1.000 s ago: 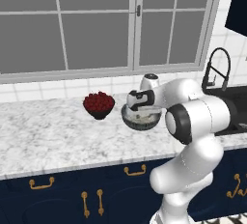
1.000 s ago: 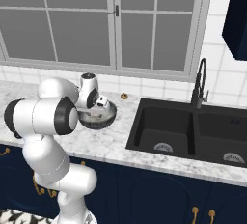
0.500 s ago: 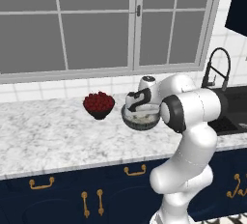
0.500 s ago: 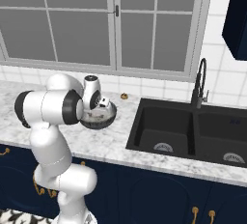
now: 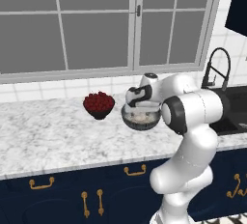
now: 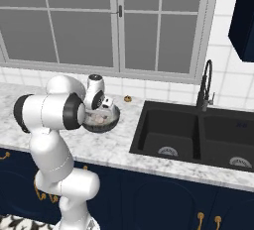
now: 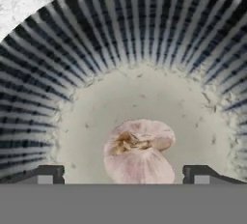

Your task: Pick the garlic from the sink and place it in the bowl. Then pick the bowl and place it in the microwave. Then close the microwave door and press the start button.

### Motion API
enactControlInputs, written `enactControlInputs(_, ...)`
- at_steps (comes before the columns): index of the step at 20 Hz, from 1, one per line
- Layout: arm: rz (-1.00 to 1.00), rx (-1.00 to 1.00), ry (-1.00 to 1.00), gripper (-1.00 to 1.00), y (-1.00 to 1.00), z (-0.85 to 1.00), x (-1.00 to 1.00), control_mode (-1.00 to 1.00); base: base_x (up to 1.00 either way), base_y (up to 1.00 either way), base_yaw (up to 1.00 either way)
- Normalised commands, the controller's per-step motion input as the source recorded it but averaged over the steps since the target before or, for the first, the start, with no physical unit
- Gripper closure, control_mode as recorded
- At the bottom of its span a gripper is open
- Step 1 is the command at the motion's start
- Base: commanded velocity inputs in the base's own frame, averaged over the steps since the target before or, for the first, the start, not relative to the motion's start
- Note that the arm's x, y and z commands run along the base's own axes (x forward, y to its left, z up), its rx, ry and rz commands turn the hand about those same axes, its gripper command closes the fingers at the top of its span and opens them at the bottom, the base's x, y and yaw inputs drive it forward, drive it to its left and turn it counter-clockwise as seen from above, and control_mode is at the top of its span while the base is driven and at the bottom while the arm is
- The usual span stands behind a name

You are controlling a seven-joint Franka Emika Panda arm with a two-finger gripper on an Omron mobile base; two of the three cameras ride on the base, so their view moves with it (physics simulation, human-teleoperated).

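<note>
The garlic (image 7: 140, 150), a pale bulb, lies on the speckled floor of the bowl (image 7: 72, 49), whose striped dark wall rises around it. My gripper (image 7: 124, 174) hangs just above it, open, with its two fingertips (image 7: 46, 172) set wide to either side of the bulb and not touching it. In the base views the bowl (image 5: 141, 120) (image 6: 102, 121) stands on the marble counter left of the sink (image 6: 193, 135), and the gripper (image 5: 140, 106) (image 6: 98, 108) points down into it.
A small dark bowl of red fruit (image 5: 99, 105) stands to the left of the bowl. A small brownish lump (image 6: 127, 98) lies by the back wall. The black faucet (image 6: 204, 85) rises behind the sink. A window runs behind the counter.
The jaws have spread wide and the garlic now lies loose in the bowl. The arm's elbow has swung a little while the hand stayed over the bowl.
</note>
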Motion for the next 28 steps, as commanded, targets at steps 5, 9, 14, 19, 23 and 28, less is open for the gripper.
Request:
enactControlInputs(5, 0.0, 0.11, -0.02, -1.0, -0.05, 0.69, -0.13, -1.0, 0.0, 0.0, 0.0)
enactControlInputs(9, -0.04, 0.01, 0.0, -1.0, -0.48, 0.76, -0.39, -1.0, 0.0, 0.0, 0.0)
enactControlInputs(14, -0.16, -0.1, 0.05, -1.0, -0.59, 0.34, -0.03, -1.0, 0.0, 0.0, 0.0)
enactControlInputs(19, -0.05, 0.0, 0.07, -1.0, -0.56, -0.11, 0.0, -1.0, 0.0, 0.0, 0.0)
enactControlInputs(23, 0.0, 0.0, 0.0, -1.0, -0.29, -0.31, 0.0, -1.0, 0.0, 0.0, 0.0)
enactControlInputs(28, 0.0, 0.05, 0.0, -1.0, 0.0, -0.63, 0.14, -1.0, 0.0, 0.0, 0.0)
